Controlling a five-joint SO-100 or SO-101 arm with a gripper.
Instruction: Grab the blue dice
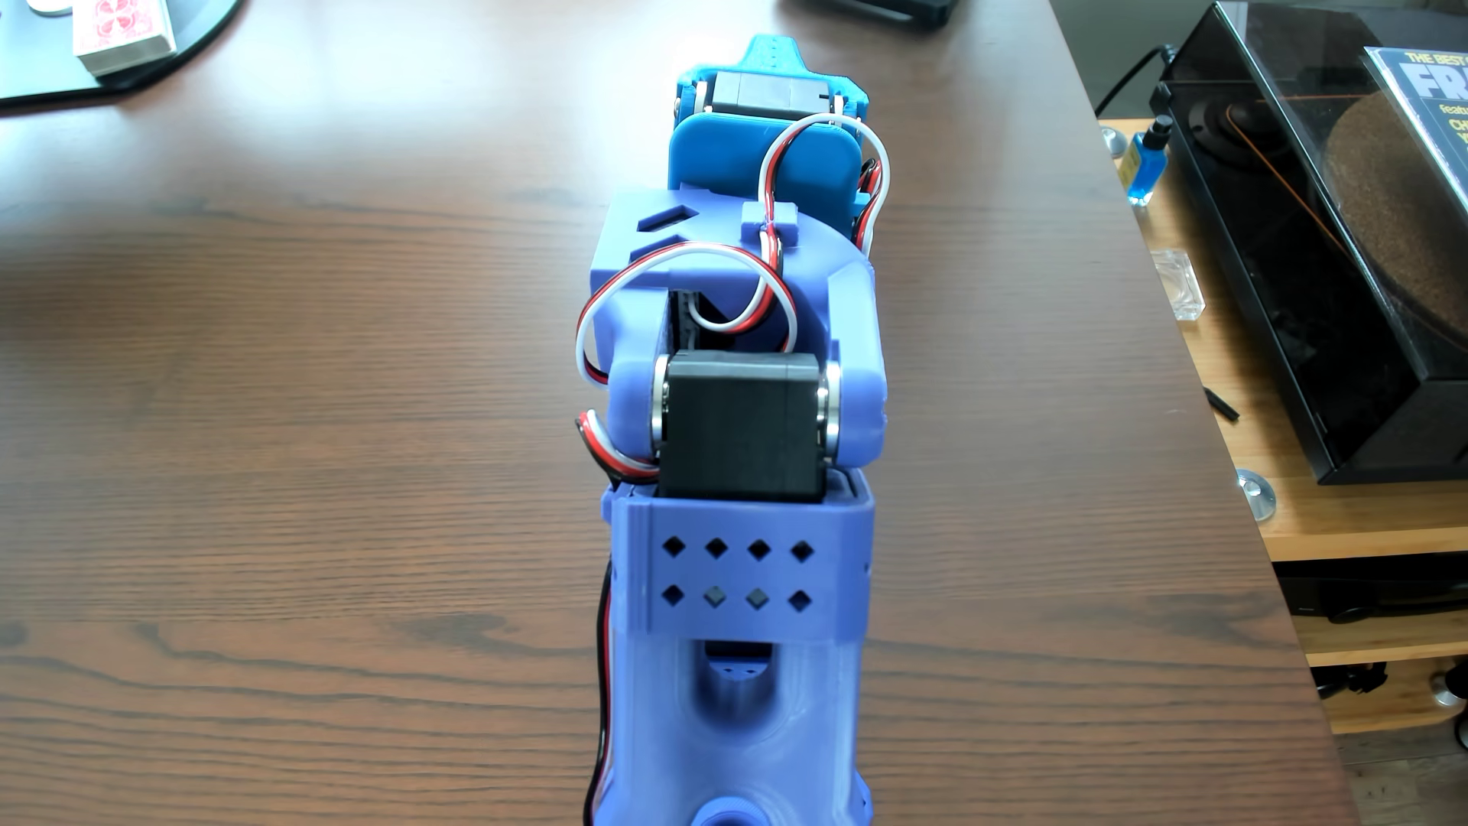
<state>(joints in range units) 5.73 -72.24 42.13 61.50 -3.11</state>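
Blue dice cannot be found anywhere in the other view; the folded arm (735, 413) covers the middle of the table, and no small dark cube shows on the bare wood around it. The arm is matte 3D-printed plastic with fine layer lines, periwinkle on the near links and brighter blue on the far ones. Its near shell carries two rows of diamond-shaped holes. A black, boxy servo (740, 429) sits between two round silver hubs, and looped red, white and black wires (667, 262) arch over the joints. Only the bright blue pointed tip of the gripper (772, 52) peeks out at the far end, so I cannot tell how wide it stands or whether it has hold of anything.

The table (318, 445) is brown wood with strong dark grain and a soft sheen from daylight. At the far left a pack of cards (123, 33) with a red and white pattern lies on a dark round mat (198, 32). To the right, off the table, a lighter wooden shelf holds a record player (1334, 262) under a smoky clear cover, a small bottle of blue liquid (1144, 163) and a small clear square dish (1180, 282).
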